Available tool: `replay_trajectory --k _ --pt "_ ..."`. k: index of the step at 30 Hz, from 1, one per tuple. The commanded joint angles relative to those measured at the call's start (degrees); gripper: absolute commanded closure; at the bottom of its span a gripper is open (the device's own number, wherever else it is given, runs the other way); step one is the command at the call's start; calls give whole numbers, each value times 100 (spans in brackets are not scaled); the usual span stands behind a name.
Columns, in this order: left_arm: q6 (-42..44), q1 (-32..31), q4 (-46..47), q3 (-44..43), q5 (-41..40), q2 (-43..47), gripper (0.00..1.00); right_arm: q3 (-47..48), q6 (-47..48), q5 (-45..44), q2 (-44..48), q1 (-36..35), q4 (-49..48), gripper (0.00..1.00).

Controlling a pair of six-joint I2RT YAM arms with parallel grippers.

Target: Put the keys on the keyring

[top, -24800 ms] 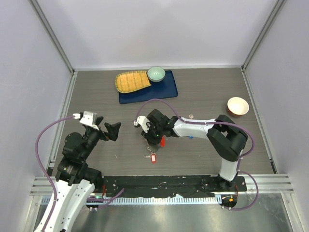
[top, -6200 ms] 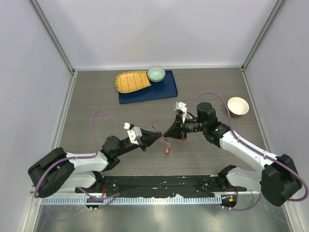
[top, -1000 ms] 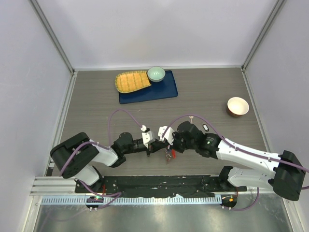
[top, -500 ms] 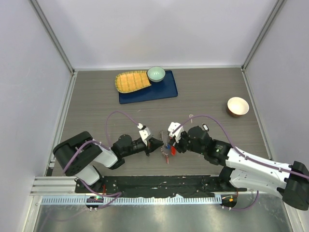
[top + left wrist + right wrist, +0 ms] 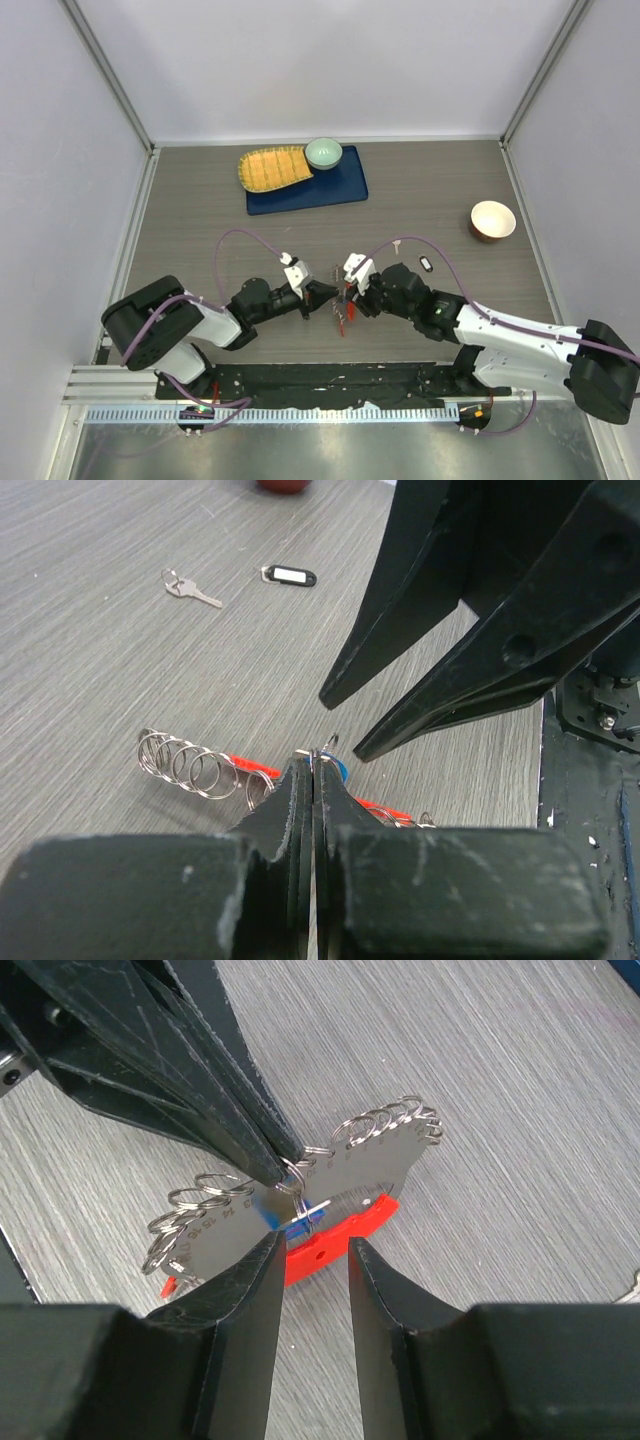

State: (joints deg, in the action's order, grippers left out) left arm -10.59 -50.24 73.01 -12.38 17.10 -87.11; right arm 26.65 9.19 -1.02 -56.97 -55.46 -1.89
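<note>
Keyring (image 5: 345, 1175) pinched by left fingers (image 5: 220, 1090) (clear only from wrists).

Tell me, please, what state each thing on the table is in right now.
Left tool: shut on the keyring, pinching one ring.
Right tool: open, fingers either side of the blue key.
Blue key: at the pinched ring; threaded or not, unclear.
Silver key: lying flat, untouched.
Black tag: lying flat, untouched.
</note>
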Motion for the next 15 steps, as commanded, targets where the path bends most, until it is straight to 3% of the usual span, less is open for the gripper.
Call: replay_trajectory --k 1,15 --pt "-48 -12 1549 8 -49 265 100 129 -49 -65 -112 53 -637 62" --pt "-22 -12 1558 25 30 370 100 208 83 566 -288 334 -804 68"
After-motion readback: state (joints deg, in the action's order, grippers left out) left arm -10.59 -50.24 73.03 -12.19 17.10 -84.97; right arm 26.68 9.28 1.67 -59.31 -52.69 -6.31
